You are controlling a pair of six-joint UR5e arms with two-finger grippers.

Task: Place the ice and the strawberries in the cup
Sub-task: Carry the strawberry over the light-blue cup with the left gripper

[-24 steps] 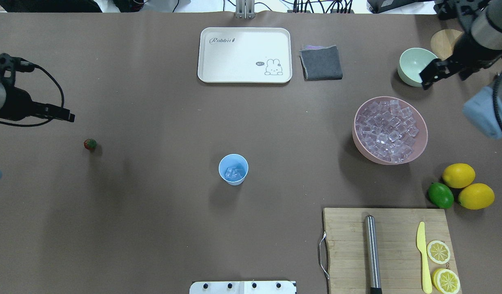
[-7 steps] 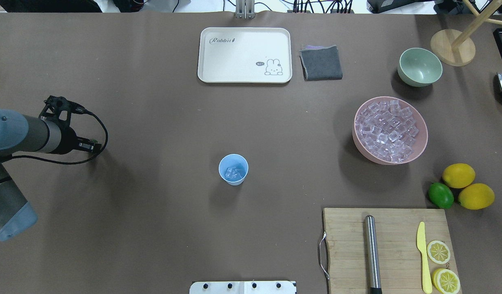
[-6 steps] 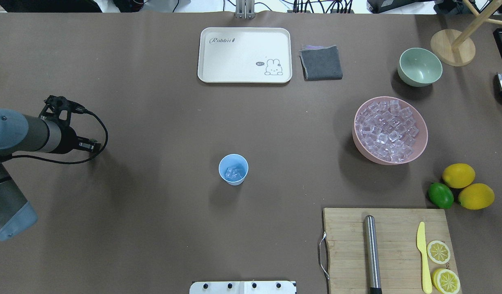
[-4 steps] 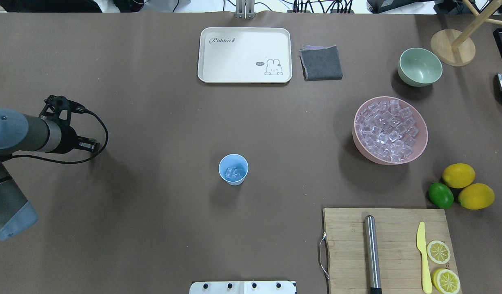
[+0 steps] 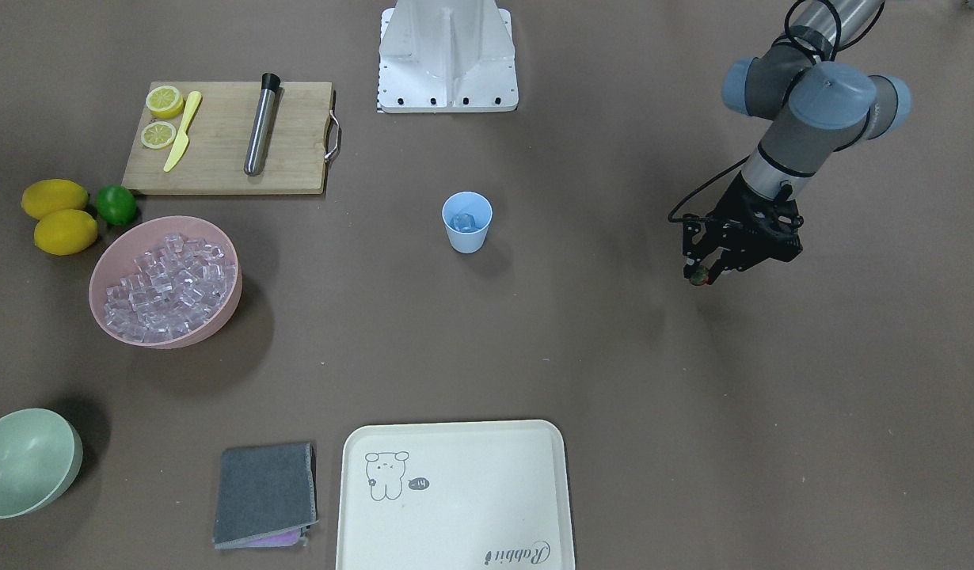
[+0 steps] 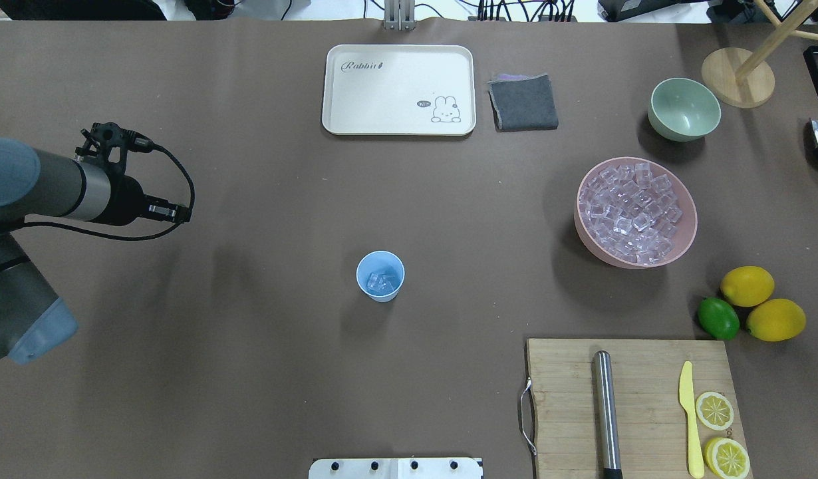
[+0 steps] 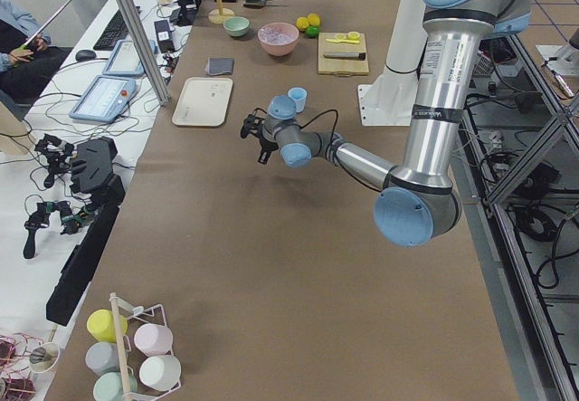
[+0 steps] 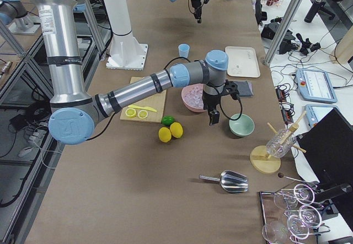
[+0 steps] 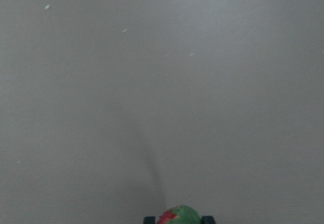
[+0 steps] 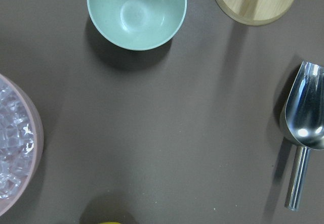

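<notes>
Strawberry (image 5: 699, 277) sits pinched between the fingertips of the left hand (image 5: 702, 271), which is closed down small on it and hangs clear of the counter (image 5: 582, 332) toward the end on the robot's left; in the left wrist view only the berry's red and green top shows at the bottom edge, right at the tips. The cup (image 5: 466, 222) stands upright near the middle of the counter, well apart from the hand, with a few cubes of ice (image 5: 466, 221) lying in it, while the main heap fills the pink bowl (image 5: 188, 339) toward the opposite end. The right hand (image 8: 212, 117) hangs between that bowl and the green bowl (image 8: 241, 125), and it is wide open. The hold looks shallow, so a quick swing across could shake the berry loose short of the cup. The cup's mouth is narrow and the tumbler looks light, so a low approach could let a finger catch the rim and tip it, spilling the ice. A release from too high could bounce the berry off the cubes and out.
</notes>
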